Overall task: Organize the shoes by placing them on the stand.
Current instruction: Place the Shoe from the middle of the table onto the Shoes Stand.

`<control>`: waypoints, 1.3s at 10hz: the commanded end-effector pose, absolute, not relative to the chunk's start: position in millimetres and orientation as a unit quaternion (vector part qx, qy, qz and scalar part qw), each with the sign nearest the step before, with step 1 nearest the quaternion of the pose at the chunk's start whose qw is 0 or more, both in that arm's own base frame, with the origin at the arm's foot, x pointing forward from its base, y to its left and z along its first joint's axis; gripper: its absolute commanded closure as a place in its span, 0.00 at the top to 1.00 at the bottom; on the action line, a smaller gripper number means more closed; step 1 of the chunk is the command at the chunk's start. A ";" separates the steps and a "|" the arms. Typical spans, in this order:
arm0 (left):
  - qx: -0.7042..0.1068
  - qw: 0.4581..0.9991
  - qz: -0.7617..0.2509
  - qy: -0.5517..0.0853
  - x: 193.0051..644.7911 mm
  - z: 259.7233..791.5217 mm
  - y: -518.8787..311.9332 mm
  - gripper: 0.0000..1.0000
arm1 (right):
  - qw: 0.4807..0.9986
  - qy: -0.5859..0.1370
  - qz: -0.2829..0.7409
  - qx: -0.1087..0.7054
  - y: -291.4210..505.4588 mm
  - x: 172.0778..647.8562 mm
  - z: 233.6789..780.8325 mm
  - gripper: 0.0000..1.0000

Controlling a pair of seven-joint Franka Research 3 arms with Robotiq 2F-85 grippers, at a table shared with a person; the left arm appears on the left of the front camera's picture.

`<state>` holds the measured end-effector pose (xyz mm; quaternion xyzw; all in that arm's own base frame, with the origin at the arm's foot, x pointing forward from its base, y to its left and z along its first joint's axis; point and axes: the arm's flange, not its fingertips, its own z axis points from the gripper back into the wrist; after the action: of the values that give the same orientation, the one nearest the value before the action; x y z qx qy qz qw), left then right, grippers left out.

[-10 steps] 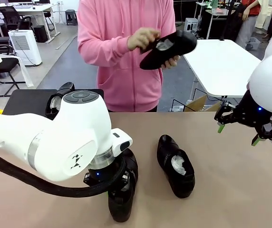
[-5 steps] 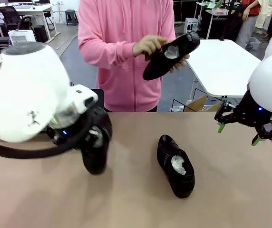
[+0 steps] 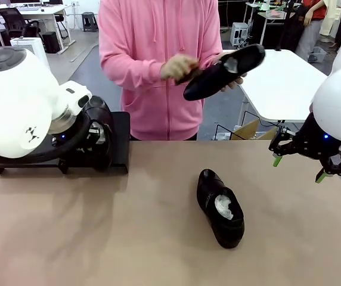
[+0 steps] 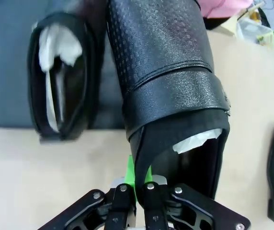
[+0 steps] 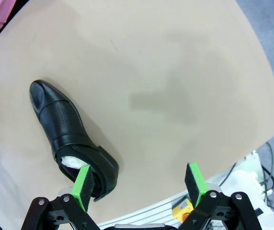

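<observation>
1. Front: the left arm [image 3: 15, 107] hides much of the stand [image 3: 121, 146] and holds the carried shoe [image 3: 99, 116] over it. A second ago that shoe was low at the near table edge. The table shoe [image 3: 220, 207] lies mid-table, unmoved. A person's hand [image 3: 179, 67] grips the raised shoe [image 3: 224, 68]. The right gripper [image 3: 298, 167] hangs spread wide, as before.
2. Left wrist: the left gripper [image 4: 138, 184] is pinched narrow on the carried shoe's collar. The stand shoe [image 4: 60, 81] lies just beside it on the stand.
3. Right wrist: the jaws gape above the table, the table shoe near one pad.
</observation>
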<state>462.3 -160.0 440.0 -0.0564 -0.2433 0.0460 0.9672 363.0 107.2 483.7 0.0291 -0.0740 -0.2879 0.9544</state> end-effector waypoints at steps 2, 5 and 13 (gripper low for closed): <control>-0.028 0.953 0.049 -0.299 498.7 441.1 -179.3 0.00 | 0.956 -0.075 -0.281 0.035 106.2 365.2 484.0 1.00; -0.008 0.949 0.067 -0.308 533.1 433.1 -176.6 0.00 | 0.956 -0.075 -0.281 0.035 106.2 365.2 484.0 1.00; 0.001 0.965 0.064 -0.253 548.8 417.4 -175.6 0.00 | 0.956 -0.075 -0.281 0.035 106.2 365.2 484.0 1.00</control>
<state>546.9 -168.6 418.4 0.0018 -0.2667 0.0671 0.9614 363.1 107.2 483.7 0.0291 -0.0739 -0.2879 0.9544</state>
